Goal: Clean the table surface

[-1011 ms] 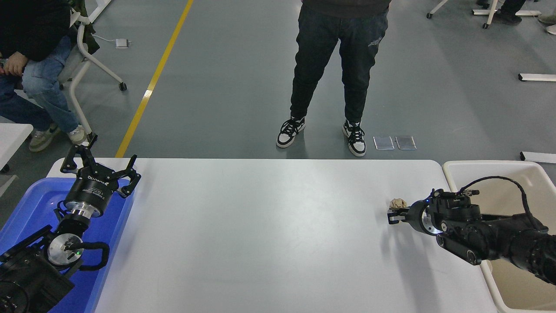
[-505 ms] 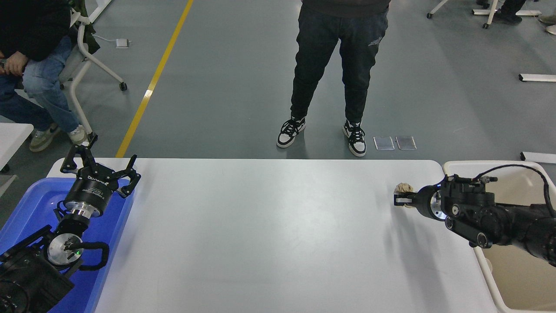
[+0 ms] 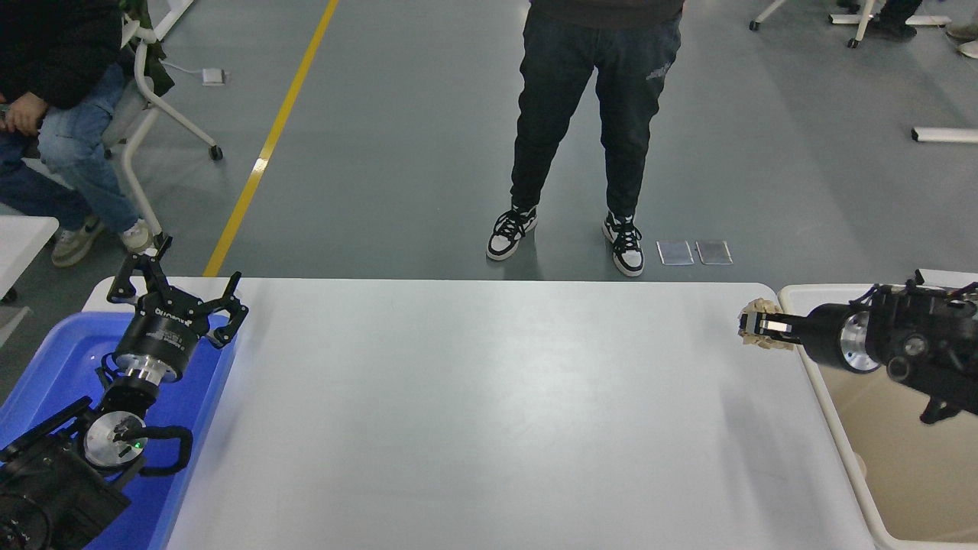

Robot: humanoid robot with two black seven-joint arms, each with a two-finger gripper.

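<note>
Grey floor fills the upper half of the frame, with a yellow line [image 3: 269, 139] running diagonally down at upper left. At the far upper left we see a seated person [image 3: 46, 114] in blue jeans beside a white chair frame [image 3: 157, 107]. Below them, at lower left, a blue tub [image 3: 53, 367] sits against the table's left edge, and our left arm is parked over it. Our left gripper [image 3: 174, 289] rests above the tub's far end with its fingers spread wide, holding nothing.

Across the lower half stretches the table surface [image 3: 474, 412], white and matte, from the tub at left to the bin at right. At upper centre a person [image 3: 588, 122] in dark trousers and black-and-white shoes stands just beyond the table's far edge. Two small grey rectangles [image 3: 694, 251] lie on the floor to their right.

Near the table's far right corner our right gripper [image 3: 756, 326] has its fingers closed on a crumpled beige wad [image 3: 752, 312], raised above the tabletop just beside the bin's rim. Our right arm comes in from the right edge, over the beige bin [image 3: 856, 473] at lower right.
</note>
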